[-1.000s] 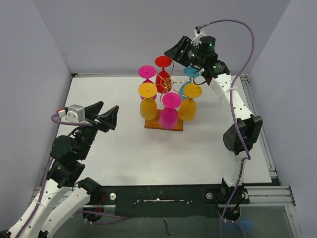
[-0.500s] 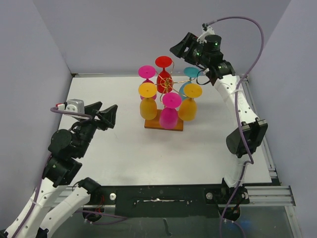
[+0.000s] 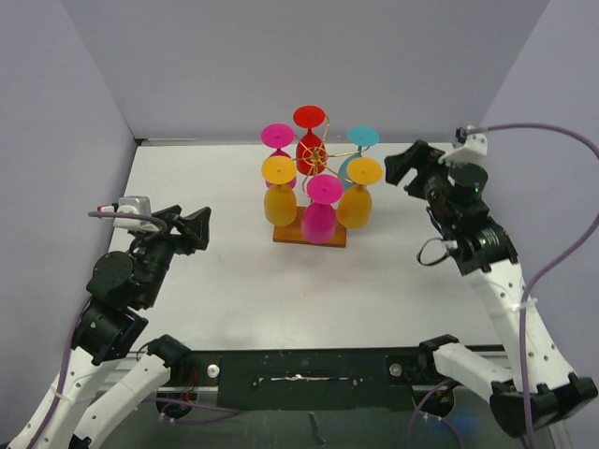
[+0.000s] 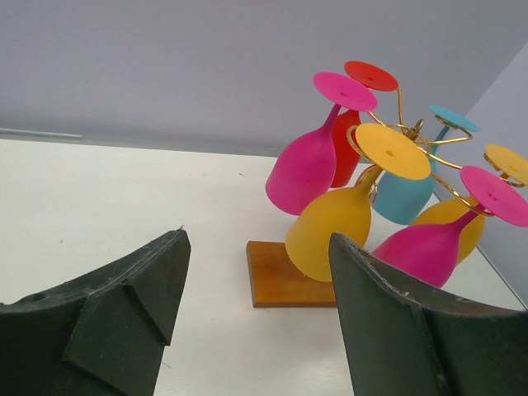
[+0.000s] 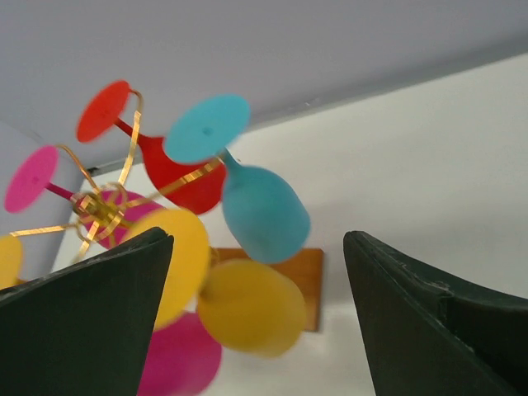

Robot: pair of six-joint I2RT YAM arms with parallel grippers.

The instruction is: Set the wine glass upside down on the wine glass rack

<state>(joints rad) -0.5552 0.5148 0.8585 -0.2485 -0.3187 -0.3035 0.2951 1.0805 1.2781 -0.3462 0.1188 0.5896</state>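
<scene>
The wine glass rack (image 3: 314, 156) is a gold wire stand on a brown wooden base (image 3: 286, 235). A blue wine glass (image 3: 349, 169) hangs upside down on its right rear arm, foot up (image 3: 363, 137). In the right wrist view this blue wine glass (image 5: 264, 213) hangs free, touched by nothing. My right gripper (image 3: 402, 169) is open and empty, to the right of the rack and apart from it. My left gripper (image 3: 195, 227) is open and empty, well left of the rack. The left wrist view shows the base (image 4: 276, 276) beyond the open left gripper (image 4: 256, 247).
A red glass (image 3: 309, 150), two pink glasses (image 3: 318, 220) and two yellow glasses (image 3: 280, 202) also hang upside down on the rack. Grey walls close the white table (image 3: 225, 281) at the back and sides.
My right arm has drawn back from behind the rack to the right and nearer, with its jaws spreading wider. My left arm has sunk back a little.
</scene>
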